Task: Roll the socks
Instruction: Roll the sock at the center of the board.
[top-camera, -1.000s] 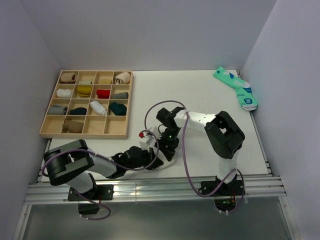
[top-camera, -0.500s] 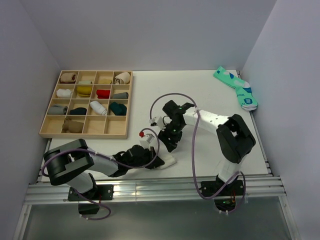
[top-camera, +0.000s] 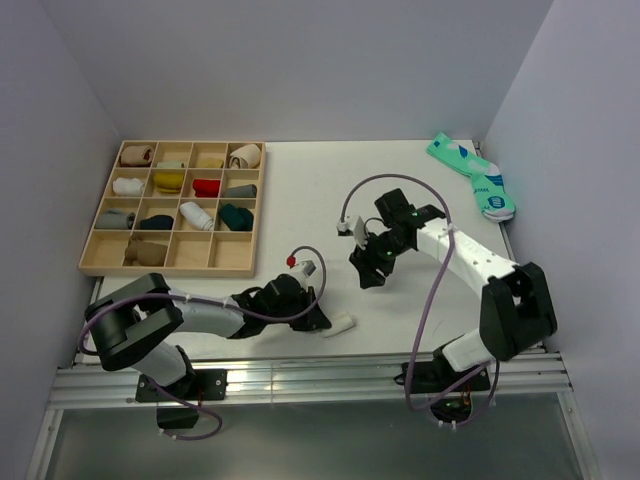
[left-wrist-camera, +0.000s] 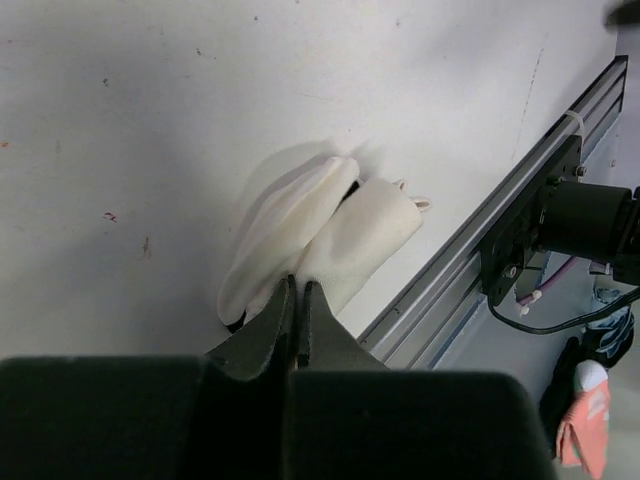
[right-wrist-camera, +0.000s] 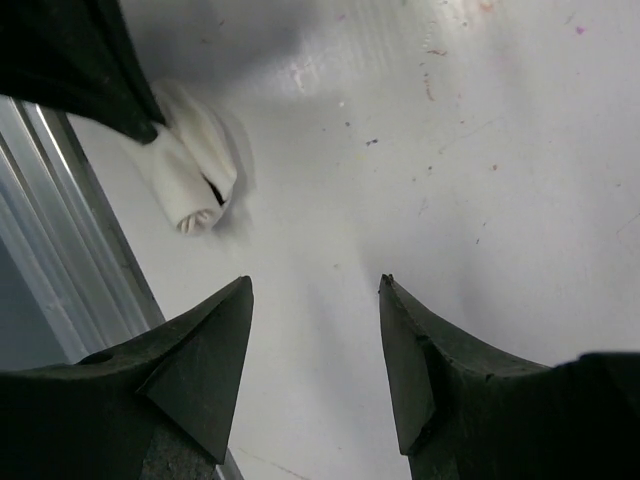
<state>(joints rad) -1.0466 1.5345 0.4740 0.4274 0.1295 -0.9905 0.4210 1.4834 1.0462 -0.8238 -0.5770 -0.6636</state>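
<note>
Your left gripper (top-camera: 318, 320) (left-wrist-camera: 298, 300) pinches the white sock (top-camera: 340, 324) (left-wrist-camera: 330, 235); your right gripper (top-camera: 368, 275) (right-wrist-camera: 315, 285) hangs open.
Left jaws are pressed together on the near end of the white sock, which lies rolled on the table (top-camera: 330, 180) by the front edge. Right jaws are spread wide above the table, apart from that sock. The teal pair (top-camera: 473, 175) lies flat in the far right corner. The wooden tray (top-camera: 165, 270) sits at the left.
</note>
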